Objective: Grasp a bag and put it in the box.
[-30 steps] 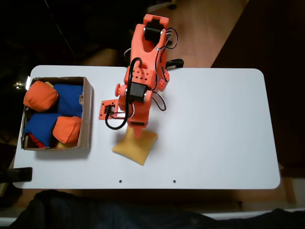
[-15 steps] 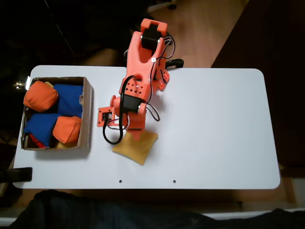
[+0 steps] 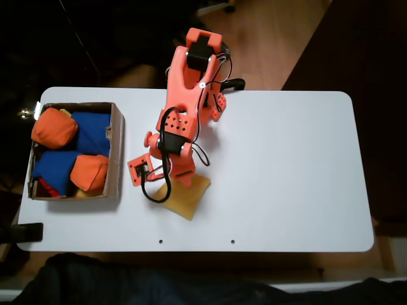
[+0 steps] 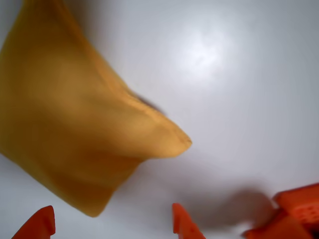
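Mustard-yellow bag (image 3: 186, 197) lies flat on the white table (image 3: 292, 165), set corner-on, just right of the box (image 3: 116, 152) but apart from it. In the wrist view the bag (image 4: 75, 129) fills the left side, one corner lifted into a peak. Gripper (image 4: 112, 224) hovers over the bag's near edge; two orange fingertips (image 4: 182, 221) show at the bottom, spread wide with nothing between them. In the fixed view the arm (image 3: 184, 108) leans over the bag and hides its upper corner. Box already holds orange beanbags (image 3: 54, 127) and blue beanbags (image 3: 92, 132). Step in hand, by my reading: approach, grasp not yet made. Next move likely calls for dropping the open fingers astride the bag's raised fold, then closing before lifting towards the box.
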Controlling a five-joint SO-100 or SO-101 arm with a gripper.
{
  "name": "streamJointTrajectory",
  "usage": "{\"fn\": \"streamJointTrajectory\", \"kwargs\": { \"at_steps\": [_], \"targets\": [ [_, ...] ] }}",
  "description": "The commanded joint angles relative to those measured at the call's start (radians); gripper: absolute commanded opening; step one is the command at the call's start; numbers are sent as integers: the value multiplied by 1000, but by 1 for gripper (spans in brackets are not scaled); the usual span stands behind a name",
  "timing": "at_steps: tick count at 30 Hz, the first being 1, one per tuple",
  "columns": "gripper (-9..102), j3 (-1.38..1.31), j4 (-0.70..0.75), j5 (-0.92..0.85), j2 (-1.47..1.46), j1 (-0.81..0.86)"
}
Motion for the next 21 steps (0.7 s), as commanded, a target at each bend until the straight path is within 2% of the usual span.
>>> {"fn": "streamJointTrajectory", "kwargs": {
  "at_steps": [1, 11, 21],
  "targets": [
    [47, -57, 5, -81, -5, 15],
    [47, -107, -43, -302, -35, 61],
    [47, -110, -86, -327, -54, 74]
  ]
}}
